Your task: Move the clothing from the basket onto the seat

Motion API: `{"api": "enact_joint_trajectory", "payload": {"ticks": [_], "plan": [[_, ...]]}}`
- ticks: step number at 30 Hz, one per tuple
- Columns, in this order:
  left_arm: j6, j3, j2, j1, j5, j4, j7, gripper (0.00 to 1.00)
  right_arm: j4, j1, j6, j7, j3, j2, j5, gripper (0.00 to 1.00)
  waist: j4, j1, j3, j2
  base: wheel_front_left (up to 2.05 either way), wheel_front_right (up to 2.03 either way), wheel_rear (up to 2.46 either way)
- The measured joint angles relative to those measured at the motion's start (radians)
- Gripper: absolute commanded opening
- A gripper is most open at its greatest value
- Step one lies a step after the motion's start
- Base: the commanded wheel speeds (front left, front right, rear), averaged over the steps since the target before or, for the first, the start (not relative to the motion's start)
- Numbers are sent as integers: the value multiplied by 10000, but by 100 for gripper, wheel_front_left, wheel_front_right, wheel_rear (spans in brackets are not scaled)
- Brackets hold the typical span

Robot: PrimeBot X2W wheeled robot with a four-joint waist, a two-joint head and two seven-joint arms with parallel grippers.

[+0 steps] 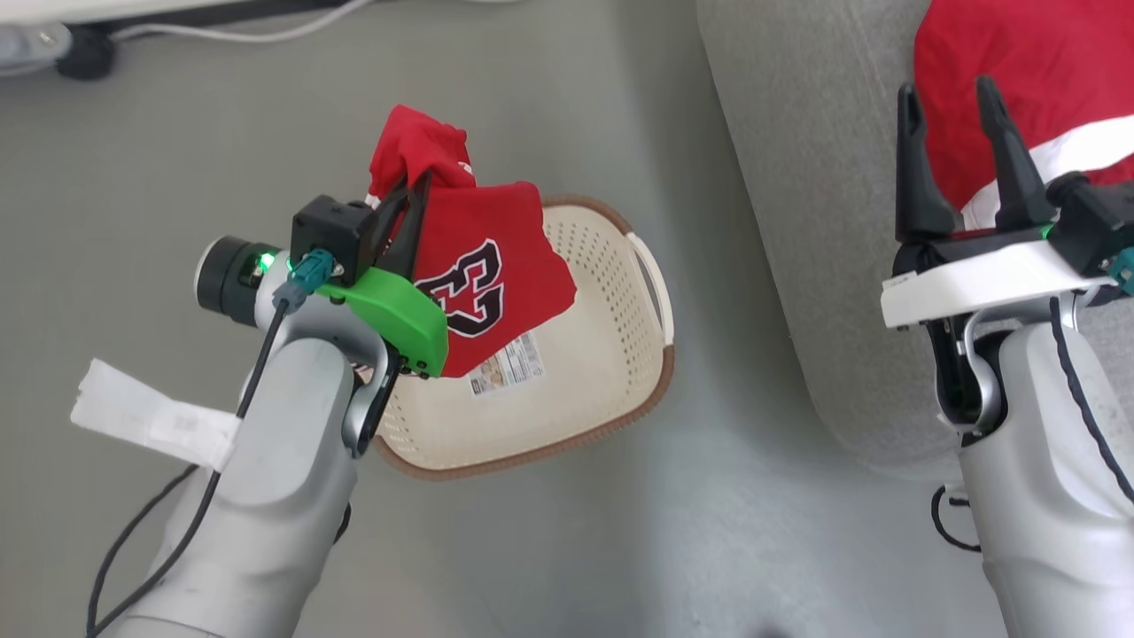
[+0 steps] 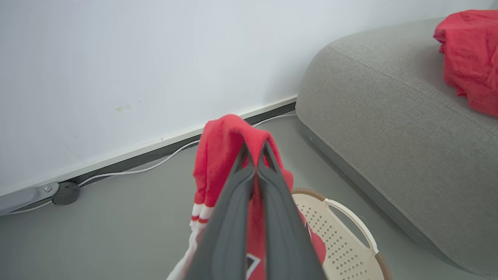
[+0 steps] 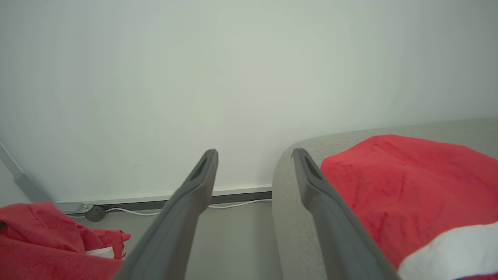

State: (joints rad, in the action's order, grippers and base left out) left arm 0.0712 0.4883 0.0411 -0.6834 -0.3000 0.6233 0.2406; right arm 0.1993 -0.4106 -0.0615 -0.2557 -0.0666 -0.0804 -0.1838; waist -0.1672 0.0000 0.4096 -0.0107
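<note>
jersey lifted from the basket, next the carry to the seat

my left claw [image 1: 412, 193] is pinched shut on a bunched fold of the jersey [image 1: 496, 266], which hangs free above the basket [image 1: 620, 424]. the basket's bottom looks bare beneath it. my right claw [image 1: 944, 89] stands wide open with nothing in it, over the seat [image 1: 797, 221], where the other red garment [image 1: 1019, 71] with its white band already lies. i judge this to be the last carry.

to do it well, i would lift until the low hem clears the rim, then swing the left arm across, keeping the pinch tight since only a fold is held. i'd aim for bare cushion well in from the rounded edge so the cloth can't slide off. i'd also mind the right arm, which sits in the path. i'd open only once the cloth rests on the cushion.

writing: the jersey carries black "23" numerals edged in white, sideways to the head camera. the sticker [image 1: 507, 363] on the basket's bottom has print too small to read.
</note>
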Motion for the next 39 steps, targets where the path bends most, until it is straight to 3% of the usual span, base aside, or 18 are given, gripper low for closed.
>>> {"api": "enact_joint_trajectory", "payload": {"ticks": [18,29,39], "plan": [[140,-63,-17,1524,-489,-594,69,0,775,1825,-176,0,-48,-102,92,100,895,0,-2549,0,0,0,0],[171,-21,209,1977,-579,-1498,-84,0,1394,2311,-518,0,-1363,-140,384,100,1461,0,-4059,0,0,0,0],[209,159,385,2014,-577,-2209,-359,0,1582,1847,-617,167,-2360,-176,523,100,1639,-1,-4362,0,0,0,0]]}}
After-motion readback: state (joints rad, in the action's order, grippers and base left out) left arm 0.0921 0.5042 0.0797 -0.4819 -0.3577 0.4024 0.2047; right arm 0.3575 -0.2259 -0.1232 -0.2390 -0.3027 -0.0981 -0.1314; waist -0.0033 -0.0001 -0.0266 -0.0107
